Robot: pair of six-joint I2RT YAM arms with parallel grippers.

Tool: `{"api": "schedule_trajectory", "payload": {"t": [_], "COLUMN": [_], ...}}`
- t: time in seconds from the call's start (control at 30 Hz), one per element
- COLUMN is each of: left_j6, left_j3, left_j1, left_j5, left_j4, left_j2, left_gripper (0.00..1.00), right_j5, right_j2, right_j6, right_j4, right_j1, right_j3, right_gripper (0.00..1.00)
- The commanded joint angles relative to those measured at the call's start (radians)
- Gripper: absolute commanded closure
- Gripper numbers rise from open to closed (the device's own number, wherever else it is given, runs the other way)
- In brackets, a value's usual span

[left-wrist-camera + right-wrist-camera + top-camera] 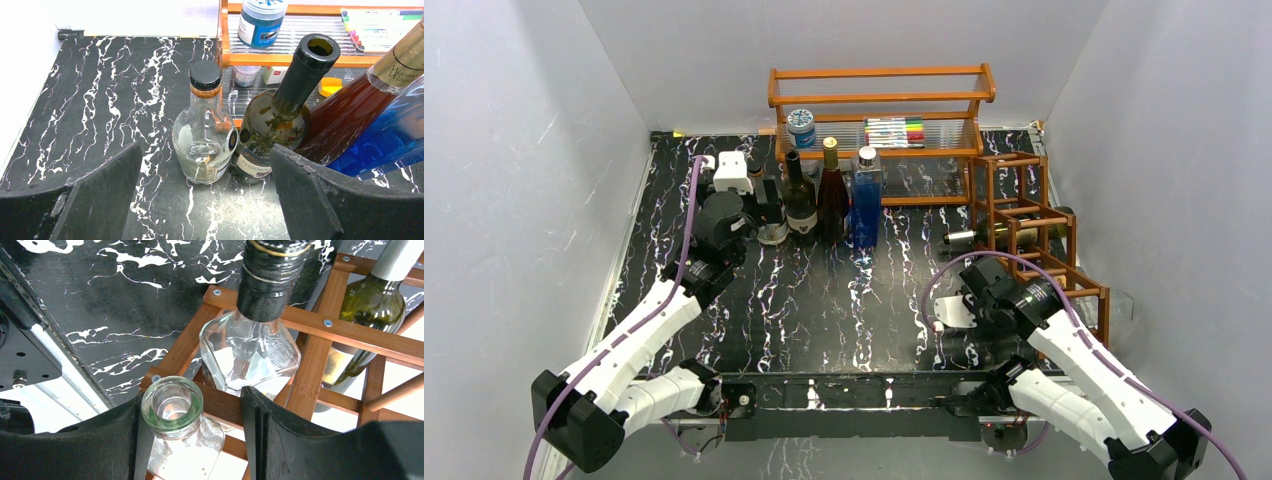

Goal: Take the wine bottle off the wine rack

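Observation:
The reddish-brown wine rack [1034, 215] stands at the right of the table. A green wine bottle [999, 234] with a silver neck lies in it, neck pointing left; it also shows in the right wrist view [372, 305]. The rack's bars [310, 320] also hold a clear faceted bottle with a black cap [250, 350] and a clear uncapped bottle [172, 405]. My right gripper [192, 407] is open; the uncapped bottle's neck sits between its fingers, close against the left one. My left gripper [205, 200] is open and empty, in front of a small clear flask [204, 135].
A dark green bottle [800, 195], a reddish bottle [832, 190] and a blue bottle [867, 200] stand in a row at the back middle. Behind them an orange shelf [879, 98] holds a blue-lidded jar [801, 127] and markers [894, 131]. White walls enclose the table.

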Motion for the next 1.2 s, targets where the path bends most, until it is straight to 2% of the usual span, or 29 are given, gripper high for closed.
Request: {"api": "schedule_trajectory", "payload": {"t": [0.0,0.17,0.33,0.5,0.77,0.9,1.17], "left_j6": [-0.006,-0.009,-0.007,0.000,0.011,0.010,0.008], "left_j3": [0.032,0.034,0.032,0.025,0.023,0.024,0.027], "left_j1": [0.004,0.004,0.003,0.004,0.004,0.005,0.005], "left_j5": [0.001,0.003,-0.001,-0.017,-0.029,-0.028,-0.021], "left_j4": [0.022,0.019,0.020,0.028,0.035,0.035,0.032], "left_j2": [-0.033,-0.032,-0.044,-0.054,-0.068,-0.072,-0.069], "left_gripper": [0.02,0.02,0.02,0.02,0.02,0.02,0.02], "right_j5": [-0.015,-0.029,-0.091,-0.150,-0.306,-0.378,-0.509], "right_j2": [-0.033,-0.036,-0.031,-0.032,-0.038,-0.053,-0.035], "right_j6": [-0.063,-0.081,-0.091,-0.091,-0.075,-0.080,-0.059], "right_j4": [0.012,0.014,0.002,-0.001,-0.011,-0.019,-0.002], "right_j1": [-0.001,-0.001,0.010,0.018,0.037,0.039,0.040], "right_j3": [-0.022,-0.042,-0.031,-0.015,0.048,0.076,0.155], "right_gripper": [0.33,0.40,0.55,0.64,0.95,1.00,1.00]}}
